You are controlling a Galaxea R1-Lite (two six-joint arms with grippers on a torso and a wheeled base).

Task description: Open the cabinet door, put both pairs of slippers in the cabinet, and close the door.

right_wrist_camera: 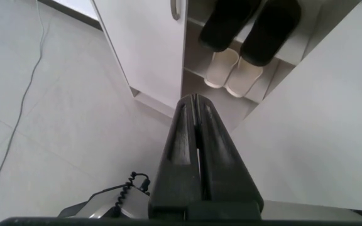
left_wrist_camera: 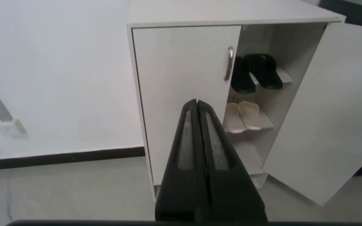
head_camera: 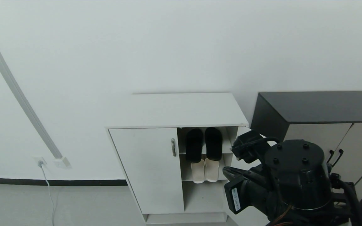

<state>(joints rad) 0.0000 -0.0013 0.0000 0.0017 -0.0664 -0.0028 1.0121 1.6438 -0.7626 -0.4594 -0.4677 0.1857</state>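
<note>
The white cabinet (head_camera: 181, 110) stands against the wall. Its left door (head_camera: 146, 169), with a metal handle (head_camera: 173, 147), is shut, and its right door (left_wrist_camera: 338, 107) is swung wide open. The black slippers (head_camera: 194, 144) lie side by side on the upper shelf, and the cream slippers (head_camera: 211, 169) on the shelf just below.

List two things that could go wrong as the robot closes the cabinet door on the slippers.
1. The black slippers seem to stick out forwards; the open door might catch them.
2. The right hand, shut, seems to sit on the door's inner side; swinging the door shut could hit that arm.
</note>
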